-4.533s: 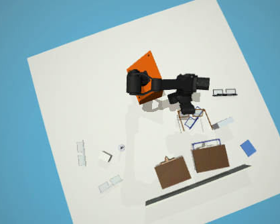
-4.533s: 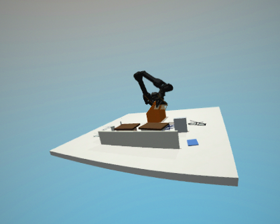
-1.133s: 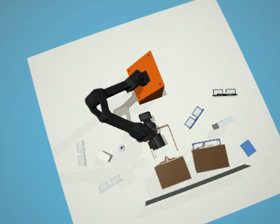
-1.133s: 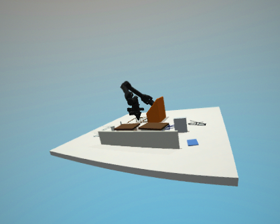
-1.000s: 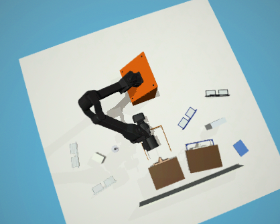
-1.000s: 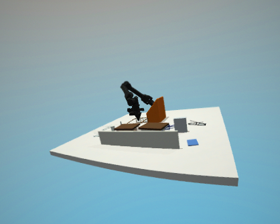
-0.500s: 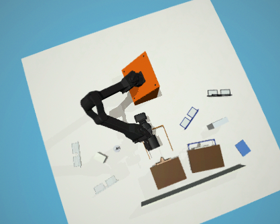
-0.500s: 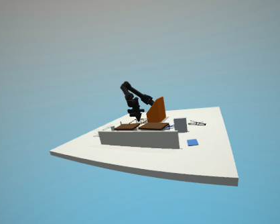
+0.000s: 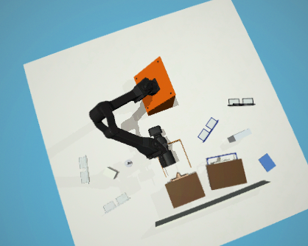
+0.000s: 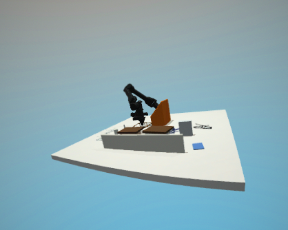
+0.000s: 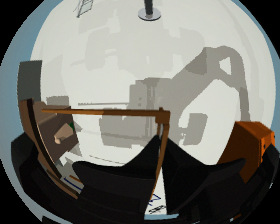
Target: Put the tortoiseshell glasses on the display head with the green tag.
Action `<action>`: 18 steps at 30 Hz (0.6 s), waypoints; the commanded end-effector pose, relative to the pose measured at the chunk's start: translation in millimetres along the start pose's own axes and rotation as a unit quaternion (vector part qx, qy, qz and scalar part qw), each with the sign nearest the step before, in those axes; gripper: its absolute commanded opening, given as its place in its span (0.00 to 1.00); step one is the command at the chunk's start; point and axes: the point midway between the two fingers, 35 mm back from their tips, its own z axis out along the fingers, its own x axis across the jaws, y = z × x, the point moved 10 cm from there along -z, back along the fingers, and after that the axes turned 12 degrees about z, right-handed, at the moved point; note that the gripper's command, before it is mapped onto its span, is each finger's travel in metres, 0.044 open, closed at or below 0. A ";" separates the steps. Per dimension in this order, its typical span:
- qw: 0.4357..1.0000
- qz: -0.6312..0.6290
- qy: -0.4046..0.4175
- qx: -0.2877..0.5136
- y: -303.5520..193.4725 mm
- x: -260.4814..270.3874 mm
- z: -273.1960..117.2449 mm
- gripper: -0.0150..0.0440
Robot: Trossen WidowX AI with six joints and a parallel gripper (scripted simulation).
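The tortoiseshell glasses [image 9: 186, 155] [image 11: 101, 112] hang in my gripper [image 10: 142, 124] [image 11: 159, 139], which is shut on the front of the frame. Both temples are open and point toward the heads. The head with the green tag [image 9: 185, 190] [image 10: 130, 130] [image 11: 65, 134] is the left one in the top and exterior views; its nose faces the glasses, and the tag shows green beside it in the wrist view. The temple tips are close in front of this head, not on it. The other head [image 9: 228, 174] [image 10: 158, 129] wears blue glasses. The arm hides my fingertips in the top view.
A long grey wall [image 9: 211, 203] [image 10: 142, 143] stands behind both heads. The arm's base is on the orange block [image 9: 160, 79] [image 10: 160, 115] [image 11: 248, 145]. A grey block [image 9: 231, 138] [image 10: 185, 128], a blue square [image 9: 267, 162] [image 10: 198, 146] and black glasses [image 9: 241, 104] are on the right.
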 end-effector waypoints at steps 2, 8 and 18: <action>1.000 0.000 0.003 0.003 -1.2 8.4 -0.4 0.25; 1.000 0.000 -0.002 0.002 -2.9 16.7 -0.3 0.25; 1.000 0.000 -0.003 0.002 -5.4 29.1 -0.3 0.25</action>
